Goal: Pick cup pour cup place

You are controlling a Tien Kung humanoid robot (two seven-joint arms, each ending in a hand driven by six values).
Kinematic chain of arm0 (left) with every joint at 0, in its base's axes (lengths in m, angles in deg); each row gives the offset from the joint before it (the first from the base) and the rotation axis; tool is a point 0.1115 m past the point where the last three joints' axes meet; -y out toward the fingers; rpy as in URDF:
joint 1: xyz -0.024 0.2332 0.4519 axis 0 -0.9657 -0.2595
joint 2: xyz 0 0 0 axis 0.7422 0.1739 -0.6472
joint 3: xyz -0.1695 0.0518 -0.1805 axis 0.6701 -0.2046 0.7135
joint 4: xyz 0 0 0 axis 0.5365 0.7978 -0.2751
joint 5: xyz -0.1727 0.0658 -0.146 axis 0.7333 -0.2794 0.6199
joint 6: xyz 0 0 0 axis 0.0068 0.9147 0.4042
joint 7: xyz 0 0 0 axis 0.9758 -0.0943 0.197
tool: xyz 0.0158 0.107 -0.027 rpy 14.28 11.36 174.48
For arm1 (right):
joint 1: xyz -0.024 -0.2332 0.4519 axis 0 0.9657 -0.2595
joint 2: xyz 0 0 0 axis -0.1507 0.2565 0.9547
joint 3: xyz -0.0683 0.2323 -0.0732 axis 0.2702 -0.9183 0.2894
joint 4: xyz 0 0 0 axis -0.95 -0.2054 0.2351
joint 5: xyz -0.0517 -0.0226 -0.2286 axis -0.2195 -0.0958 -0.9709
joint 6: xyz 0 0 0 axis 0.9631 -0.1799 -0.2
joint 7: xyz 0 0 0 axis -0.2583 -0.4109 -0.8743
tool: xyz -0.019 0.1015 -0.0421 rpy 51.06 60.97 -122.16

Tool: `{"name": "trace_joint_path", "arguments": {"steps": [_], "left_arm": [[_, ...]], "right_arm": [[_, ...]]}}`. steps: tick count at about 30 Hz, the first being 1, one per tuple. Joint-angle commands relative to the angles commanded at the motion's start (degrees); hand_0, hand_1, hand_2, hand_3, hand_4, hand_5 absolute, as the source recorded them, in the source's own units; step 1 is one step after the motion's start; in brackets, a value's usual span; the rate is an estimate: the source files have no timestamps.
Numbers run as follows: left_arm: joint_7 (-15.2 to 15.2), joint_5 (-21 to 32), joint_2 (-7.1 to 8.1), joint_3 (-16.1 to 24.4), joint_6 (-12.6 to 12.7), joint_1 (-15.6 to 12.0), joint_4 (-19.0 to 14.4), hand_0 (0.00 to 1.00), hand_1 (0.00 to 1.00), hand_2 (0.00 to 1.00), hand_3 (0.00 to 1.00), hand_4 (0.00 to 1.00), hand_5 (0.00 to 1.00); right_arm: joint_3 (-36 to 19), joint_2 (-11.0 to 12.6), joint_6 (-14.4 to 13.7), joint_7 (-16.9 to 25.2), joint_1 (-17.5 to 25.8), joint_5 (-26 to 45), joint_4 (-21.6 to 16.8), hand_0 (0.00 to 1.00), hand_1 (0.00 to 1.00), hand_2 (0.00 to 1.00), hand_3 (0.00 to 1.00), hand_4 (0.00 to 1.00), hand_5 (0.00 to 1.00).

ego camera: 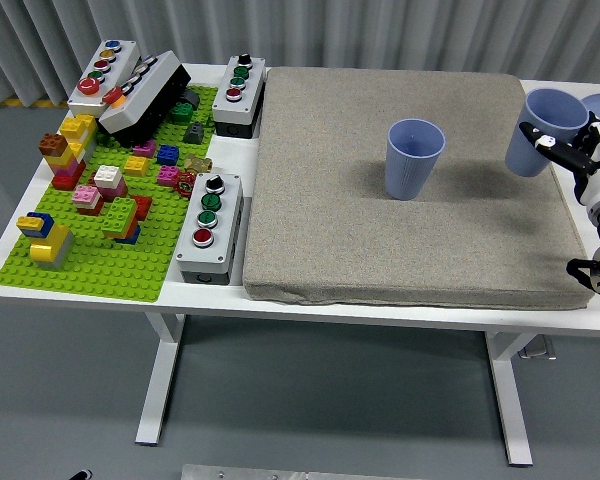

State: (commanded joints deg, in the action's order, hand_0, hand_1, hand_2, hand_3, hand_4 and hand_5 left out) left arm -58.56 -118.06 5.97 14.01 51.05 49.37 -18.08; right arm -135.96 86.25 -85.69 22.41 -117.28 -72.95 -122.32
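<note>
1. The right hand [580, 150] has its fingers [563, 141] wrapped around a blue cup [542, 130], which sits upright at the right edge of the grey mat [410, 250]. Whether its base already touches down cannot be told.
2. The second blue cup [414, 158] stands upright near the middle of the mat, well apart from the held one.
3. The likeliest trouble is the set-down spot: the held cup is right over the mat's edge, where the padded surface steps down to the white tabletop [570, 92]. If the base straddles that step, the cup could tip when the fingers let go.
4. The mat looks soft and woven, so it may give under a narrow base. A light, tapered cup that is wider at the rim than at the foot would topple easily there.
5. Fingers opening unevenly could drag the thin wall sideways and knock the cup over.
6. Both cups look like smooth, thin plastic or paper with a rolled rim. A hard squeeze would probably dent them.
7. The left part of the tabletop holds a green studded baseplate [100, 270] with coloured bricks [107, 180] and several grey button boxes [210, 225]. These are hard and boxy, and far enough away that they pose no risk.
8. The left hand is not in view.
</note>
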Motion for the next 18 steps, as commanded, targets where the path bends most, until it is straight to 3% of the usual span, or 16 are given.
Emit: {"name": "trace_joint_path", "arguments": {"steps": [8, 18], "left_arm": [[0.05, 0.2, 0.08, -0.47, -0.07, 0.12, 0.0, 0.809, 0.754, 0.817, 0.72, 0.525, 0.998], [0.04, 0.37, 0.19, -0.92, -0.16, 0.23, 0.0, 0.809, 0.753, 0.817, 0.721, 0.523, 0.997]], "right_arm": [[2.66, -0.91, -1.56, 2.98, 0.66, -0.13, 1.81, 0.773, 0.646, 0.519, 0.589, 0.749, 0.245], [7.55, -1.8, 0.6, 9.39, 0.01, 4.78, 5.54, 0.779, 0.654, 0.521, 0.591, 0.751, 0.227]]}}
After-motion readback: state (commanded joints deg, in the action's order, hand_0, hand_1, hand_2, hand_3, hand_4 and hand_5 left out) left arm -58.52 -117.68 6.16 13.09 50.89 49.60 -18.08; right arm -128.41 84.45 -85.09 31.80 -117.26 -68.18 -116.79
